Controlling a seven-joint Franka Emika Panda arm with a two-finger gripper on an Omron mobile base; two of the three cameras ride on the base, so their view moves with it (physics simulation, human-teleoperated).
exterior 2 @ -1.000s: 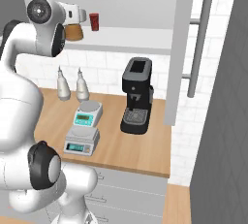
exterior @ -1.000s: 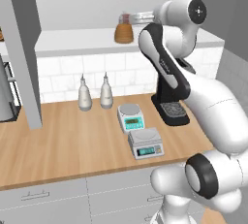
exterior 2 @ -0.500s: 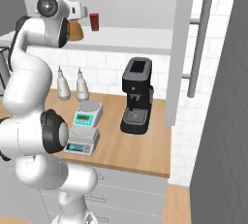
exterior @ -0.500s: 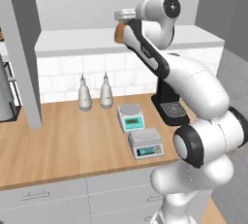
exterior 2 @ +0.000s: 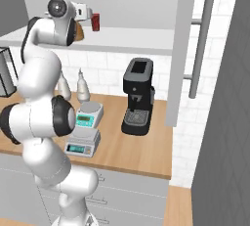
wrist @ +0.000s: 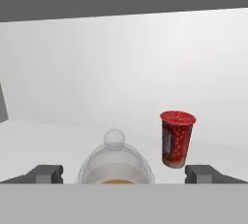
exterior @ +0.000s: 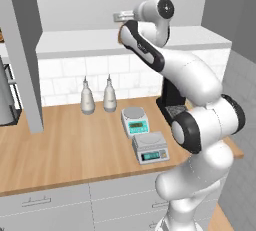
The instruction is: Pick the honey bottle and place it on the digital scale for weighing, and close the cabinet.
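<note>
The honey bottle [wrist: 115, 162] stands on the cabinet shelf, its pale rounded top low in the hand view, right between my finger tips [wrist: 48, 173]. My gripper [wrist: 124, 174] is open around it without closing on it. From the right base view the gripper [exterior 2: 87, 12] reaches into the cabinet above an amber sliver of the honey bottle [exterior 2: 79, 32]. In the left base view my arm hides the bottle, and the gripper [exterior: 121, 17] is at shelf height. The digital scale [exterior: 150, 146] [exterior 2: 80, 142] sits near the counter's front edge. Both cabinet doors [exterior: 22, 50] [exterior 2: 188, 49] stand open.
A small dark-red can [wrist: 177, 138] [exterior 2: 95, 22] stands on the shelf just right of the bottle. On the counter are a teal scale with a round platter [exterior: 135, 120], two pale-grey nozzle bottles [exterior: 87, 97] and a black coffee machine [exterior: 172, 100].
My arm has swung up and left, carrying the hand further in over the shelf to the honey bottle. The jaws have stayed open.
</note>
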